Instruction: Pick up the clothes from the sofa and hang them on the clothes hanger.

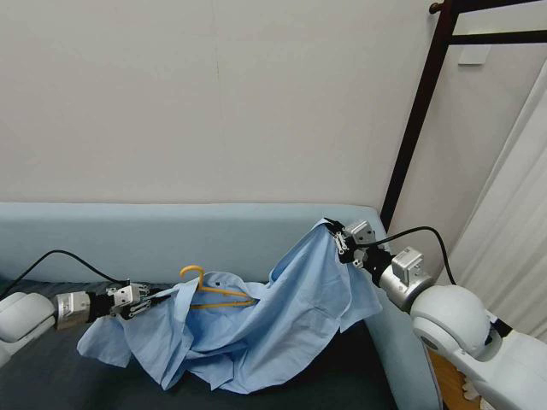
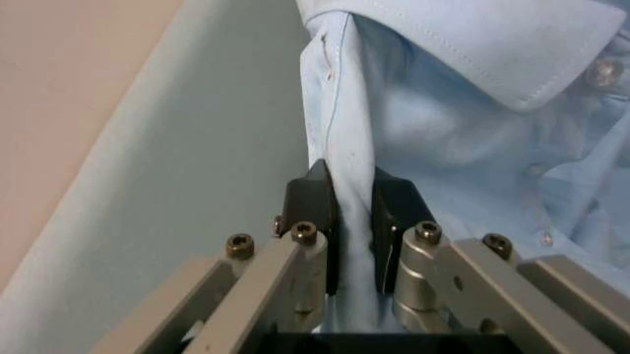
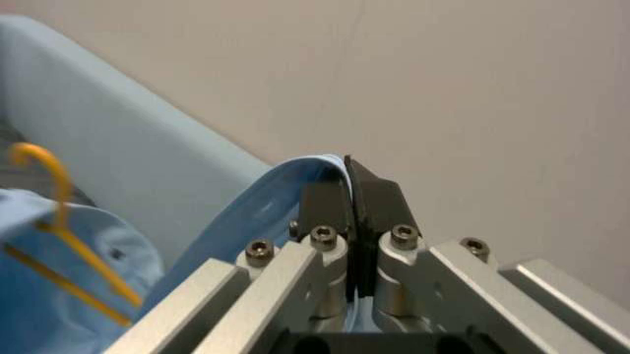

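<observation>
Plain off-white wall (image 1: pixel 214 85) behind a pale blue fabric sofa (image 1: pixel 171 226); dark wooden clothes rack (image 1: pixel 419 111) at far right, past the sofa's end. Held above the seat: crumpled light blue button shirt (image 1: pixel 282 316), thin yellow hanger with curved hook (image 1: pixel 214 290) lying in its folds near the collar. Left claw (image 1: pixel 141 299), low at left: pinched shut on a fold of shirt beside the collar. Right claw (image 1: pixel 340 239), raised at the sofa's right end: clamped shut on a shirt edge, holding it up. Shirt's long axis: low-left to high-right, strung between both claws. Rack up and to the right of the right claw, so right arm nearer. Probably a rightward, upward carry, hook leading.
</observation>
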Controlling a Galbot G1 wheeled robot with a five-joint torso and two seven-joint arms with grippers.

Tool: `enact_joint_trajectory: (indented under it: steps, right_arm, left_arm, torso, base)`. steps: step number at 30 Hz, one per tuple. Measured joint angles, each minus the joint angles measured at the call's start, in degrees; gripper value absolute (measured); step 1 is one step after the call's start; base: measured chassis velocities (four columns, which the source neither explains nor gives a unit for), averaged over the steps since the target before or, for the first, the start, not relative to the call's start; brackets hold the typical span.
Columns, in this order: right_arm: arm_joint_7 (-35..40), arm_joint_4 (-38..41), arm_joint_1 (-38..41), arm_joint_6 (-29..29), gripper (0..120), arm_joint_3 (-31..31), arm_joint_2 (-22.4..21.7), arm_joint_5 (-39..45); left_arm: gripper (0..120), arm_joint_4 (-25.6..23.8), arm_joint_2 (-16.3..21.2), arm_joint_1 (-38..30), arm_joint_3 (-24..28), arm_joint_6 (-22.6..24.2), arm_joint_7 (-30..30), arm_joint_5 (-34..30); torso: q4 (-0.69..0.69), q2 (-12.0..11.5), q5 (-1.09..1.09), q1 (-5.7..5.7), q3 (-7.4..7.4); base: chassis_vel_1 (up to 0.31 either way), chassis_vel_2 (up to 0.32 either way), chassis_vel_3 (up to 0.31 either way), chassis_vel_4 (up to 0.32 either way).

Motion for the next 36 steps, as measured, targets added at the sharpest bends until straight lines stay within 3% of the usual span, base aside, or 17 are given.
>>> enact_joint_trajectory:
  steps: [2,4,6,12,17,24,33,36]
  right_arm:
    - [0.1,1.3,0.5,0.0,0,-0.4,-0.1,0.6]
    - [0.5,6.8,2.4,0.4,0,-2.6,-1.2,3.2]
    - [0.5,7.1,2.0,0.6,0,-2.6,-1.5,3.4]
    - [0.8,7.2,-0.2,1.4,0,-2.1,-1.3,3.5]
    - [1.6,6.5,-6.8,2.4,0,-3.5,1.2,-2.2]
    - [1.5,5.8,-11.2,1.9,1,-2.2,2.8,-4.7]
    - [-1.0,3.7,-19.5,2.1,30,1.1,3.1,-12.8]
    - [-2.9,1.0,-24.1,5.0,44,3.8,2.6,-22.4]
  left_arm:
    - [7,-0.2,-0.4,-0.6,0.4,0.9,-1.3,0.0]
    - [7,-3.9,-2.1,-3.6,0.7,3.9,-8.4,-8.2]
    - [7,-5.0,-2.0,-3.9,0.2,3.9,-8.9,-10.4]
    - [7,-10.9,1.6,-3.5,-4.0,3.9,-8.9,-17.9]
    - [7,-14.6,9.5,-7.5,-5.3,3.6,-7.1,-26.4]
    - [7,-17.5,11.8,-8.3,-6.3,4.8,-5.1,-36.6]
    - [7,-17.1,11.1,-12.7,-4.6,8.1,-0.5,-43.8]
    - [7,-16.2,9.8,-14.5,-2.6,8.8,2.8,-44.4]
  torso:
    - [0.01,0.0,0.0,0.0,0.0]
    - [0.0,0.0,-0.03,0.0,0.0]
    - [-0.03,0.0,-0.01,0.0,0.0]
    - [0.01,0.0,-0.01,0.0,0.0]
    - [0.02,0.0,0.01,0.0,0.0]
    - [0.01,0.0,-0.02,0.0,0.0]
    - [-0.01,0.0,-0.01,0.0,0.0]
    - [0.03,0.0,-0.03,0.0,0.0]
  base:
    - [0.0,0.0,0.0,0.0]
    - [0.0,0.0,0.0,0.0]
    - [0.0,0.0,0.0,0.0]
    - [0.0,0.0,0.0,0.0]
    - [0.0,0.0,0.0,0.0]
    - [0.0,0.0,0.0,0.0]
    - [0.0,0.0,0.0,0.0]
    - [0.0,0.0,0.0,0.0]
